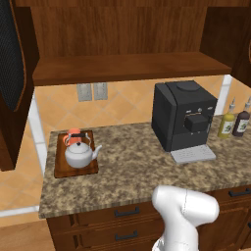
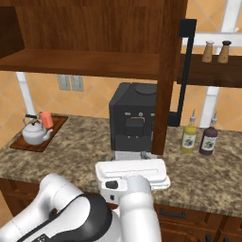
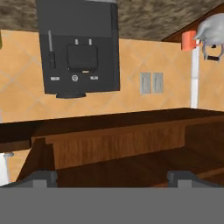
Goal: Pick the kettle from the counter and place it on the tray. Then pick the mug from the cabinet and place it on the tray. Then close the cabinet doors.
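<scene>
Granite worktop (image 1: 147,162) carries the tray (image 1: 61,169) at left, kettle (image 1: 80,154) and mug (image 1: 74,135) already aboard. Empty, wide-open tool (image 3: 111,178) faces the cabinet (image 3: 122,140) shelf, presumably for closing the doors.

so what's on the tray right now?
The tray holds the kettle in front and the mug right behind it. The kettle covers the mug's lower part, so whether the two touch can't be seen.
</scene>
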Available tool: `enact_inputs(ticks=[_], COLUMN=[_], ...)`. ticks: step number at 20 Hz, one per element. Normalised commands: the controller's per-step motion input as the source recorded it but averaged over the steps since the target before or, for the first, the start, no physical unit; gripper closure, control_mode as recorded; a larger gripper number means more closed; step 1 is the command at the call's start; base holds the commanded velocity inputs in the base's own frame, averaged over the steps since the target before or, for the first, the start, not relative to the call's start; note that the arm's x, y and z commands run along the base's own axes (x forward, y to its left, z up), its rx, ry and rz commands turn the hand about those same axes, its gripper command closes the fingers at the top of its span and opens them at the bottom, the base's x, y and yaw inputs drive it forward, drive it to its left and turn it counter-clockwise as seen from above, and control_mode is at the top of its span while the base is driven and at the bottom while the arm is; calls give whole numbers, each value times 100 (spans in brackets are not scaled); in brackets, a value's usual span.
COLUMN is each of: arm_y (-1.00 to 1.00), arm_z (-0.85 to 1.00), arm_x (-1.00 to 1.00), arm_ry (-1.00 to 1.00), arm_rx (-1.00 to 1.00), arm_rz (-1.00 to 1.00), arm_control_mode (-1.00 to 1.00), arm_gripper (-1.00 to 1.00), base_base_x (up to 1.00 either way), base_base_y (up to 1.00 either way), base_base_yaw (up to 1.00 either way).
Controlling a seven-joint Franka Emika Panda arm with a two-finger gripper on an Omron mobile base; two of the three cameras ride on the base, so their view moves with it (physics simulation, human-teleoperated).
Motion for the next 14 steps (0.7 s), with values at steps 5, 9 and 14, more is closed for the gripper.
enact_inputs(ticks=[5, 9, 14], arm_y=[-65, -56, -40], arm_z=[0, -1, 0], arm_x=[29, 16, 25], arm_ry=[0, -10, -19], arm_rx=[8, 10, 11], arm_rz=[2, 2, 11], arm_control_mode=[-100, -100, -100], arm_gripper=[-100, -100, -100], base_base_x=[0, 0, 0], base_base_y=[0, 0, 0], base_base_yaw=[0, 0, 0])
